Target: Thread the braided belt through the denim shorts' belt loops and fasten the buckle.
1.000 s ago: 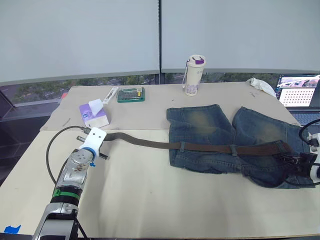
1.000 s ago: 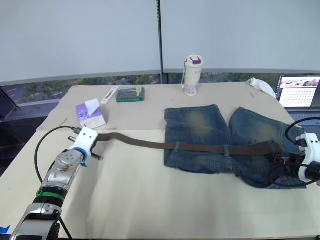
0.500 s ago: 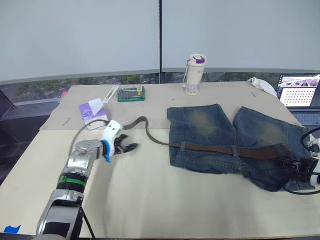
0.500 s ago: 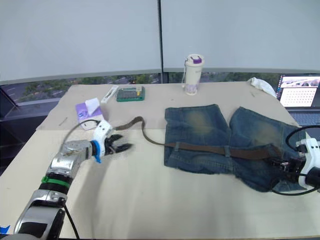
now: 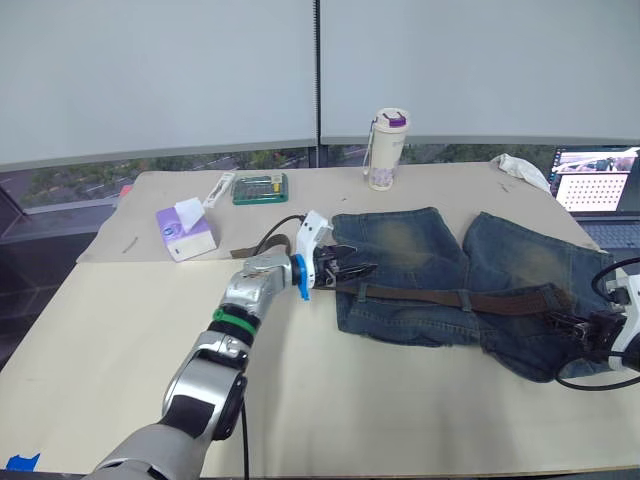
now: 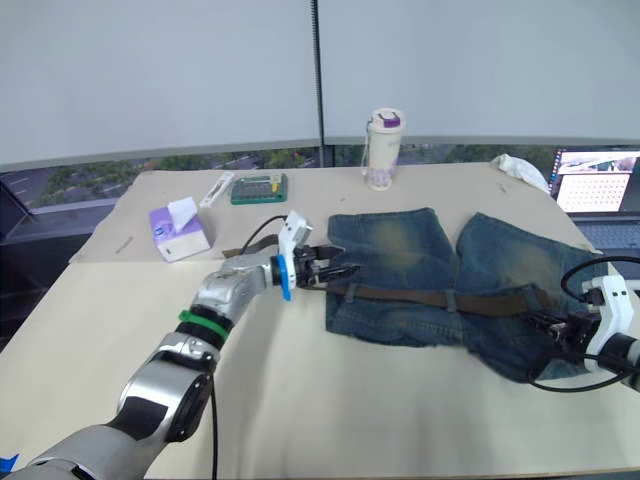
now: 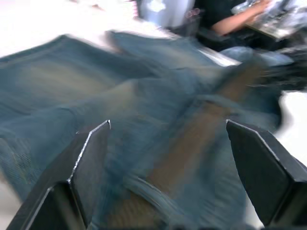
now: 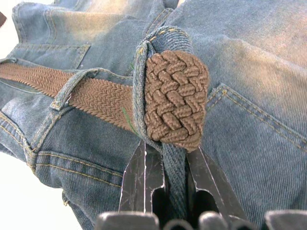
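The denim shorts lie flat on the right half of the table. The braided belt runs along their waistband under a belt loop. Its loose left end curls on the table behind my left arm, and the buckle is hidden. My left gripper hovers open at the waistband's left edge, and in the left wrist view its fingers straddle belt and denim without touching. At the waistband's right end my right gripper is shut on a belt loop, with the belt's braided tip poking through it.
A purple tissue box sits left of my left arm. A green box, a white stick and a tumbler stand at the back. A white cloth and a laptop are at the far right.
My left gripper opened, let go of the belt's left end and swung right to the shorts' waistband. The freed end now lies slack. The right gripper kept its hold.
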Controlling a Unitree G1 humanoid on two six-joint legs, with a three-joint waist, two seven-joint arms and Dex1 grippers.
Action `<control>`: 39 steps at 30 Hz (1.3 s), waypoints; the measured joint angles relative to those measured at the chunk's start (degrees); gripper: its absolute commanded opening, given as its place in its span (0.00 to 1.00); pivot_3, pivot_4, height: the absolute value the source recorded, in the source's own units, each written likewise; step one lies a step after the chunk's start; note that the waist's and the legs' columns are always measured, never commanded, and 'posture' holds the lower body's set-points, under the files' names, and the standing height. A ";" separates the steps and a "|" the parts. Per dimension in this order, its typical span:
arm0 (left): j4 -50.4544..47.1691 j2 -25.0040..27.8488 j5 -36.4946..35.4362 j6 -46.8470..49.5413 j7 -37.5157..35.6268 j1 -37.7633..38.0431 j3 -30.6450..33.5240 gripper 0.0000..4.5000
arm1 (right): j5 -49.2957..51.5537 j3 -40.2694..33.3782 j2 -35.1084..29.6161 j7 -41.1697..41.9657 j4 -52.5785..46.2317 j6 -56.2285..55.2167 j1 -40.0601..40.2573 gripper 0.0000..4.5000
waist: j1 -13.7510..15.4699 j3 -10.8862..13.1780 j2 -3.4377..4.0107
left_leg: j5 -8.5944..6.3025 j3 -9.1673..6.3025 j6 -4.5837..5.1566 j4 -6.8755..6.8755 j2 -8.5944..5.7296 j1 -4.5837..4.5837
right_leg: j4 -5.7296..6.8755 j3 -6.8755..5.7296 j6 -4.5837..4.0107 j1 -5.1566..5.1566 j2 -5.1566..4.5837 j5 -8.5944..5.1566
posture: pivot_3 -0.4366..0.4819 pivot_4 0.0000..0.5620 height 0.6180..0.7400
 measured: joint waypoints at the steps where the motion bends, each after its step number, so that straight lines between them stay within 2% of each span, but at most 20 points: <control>1: 3.29 -0.98 1.14 -2.04 1.18 -1.28 0.00 0.91 | 0.02 -0.01 0.12 -0.22 -0.07 0.00 0.00 0.00 | 0.01 0.00 0.00 | -0.01 0.02 0.01 0.00 0.00 0.01 | 0.02 0.00 0.01 0.00 0.00 -0.01 | 0.48 0.27 1.00; 7: 14.73 -2.13 10.72 -9.77 3.24 -3.09 -4.66 0.91 | 0.16 -0.12 1.00 -1.68 -2.52 0.76 0.57 0.00 | 0.05 0.00 0.00 | -0.01 0.07 0.03 0.00 -0.02 0.02 | 0.07 0.01 0.03 -0.04 0.07 0.01 | 0.48 0.27 1.00; 13: 15.60 -0.86 16.40 -14.66 2.16 -2.94 -7.50 0.91 | 1.12 -0.47 2.07 -2.71 -4.41 0.86 2.09 0.00 | 0.12 -0.01 -0.02 | -0.03 0.06 0.05 0.00 -0.02 0.09 | 0.07 0.04 0.05 0.01 0.04 0.01 | 0.48 0.27 1.00; 17: 15.63 -1.28 16.80 -15.31 1.59 -2.15 -7.01 0.65 | 1.72 -0.50 2.07 -2.92 -5.77 0.87 3.73 0.00 | 0.14 -0.01 -0.02 | -0.03 0.05 0.05 0.00 -0.02 0.12 | 0.10 0.02 0.05 0.03 0.06 0.01 | 0.48 0.27 1.00; 26: 14.99 -1.31 15.30 -11.70 -3.69 -1.25 -3.93 0.01 | 2.20 -0.36 2.06 -3.70 -6.75 0.87 4.27 0.00 | 0.12 -0.03 -0.02 | -0.03 0.07 0.06 0.01 -0.02 0.20 | 0.13 0.01 0.06 0.08 0.09 0.01 | 0.48 0.27 1.00; 32: 15.60 -0.61 13.99 -9.76 -2.11 -1.13 -0.59 0.01 | 2.27 0.78 2.36 -3.77 -7.85 1.34 3.64 0.00 | -0.18 -0.03 -0.03 | -0.03 0.06 0.05 0.01 0.01 0.23 | 0.15 0.02 0.05 0.06 0.11 0.01 | 0.48 0.27 1.00; 35: 17.20 0.83 12.87 -10.50 2.67 -1.34 2.77 0.01 | 2.28 3.08 5.22 -3.87 -9.23 1.21 1.06 0.00 | -0.99 -0.03 -0.08 | -0.03 0.05 0.05 0.01 0.09 0.24 | 0.21 0.02 0.05 0.02 0.14 0.01 | 0.48 0.27 1.00; 39: 19.83 3.07 12.00 -13.22 9.43 -3.01 6.79 0.01 | 0.99 8.14 11.12 -5.13 -8.87 -2.44 -6.34 0.00 | -1.65 0.01 -0.12 | -0.01 0.06 -0.01 0.00 0.09 0.22 | 0.33 0.02 0.04 -0.14 0.14 0.02 | 0.48 0.27 1.00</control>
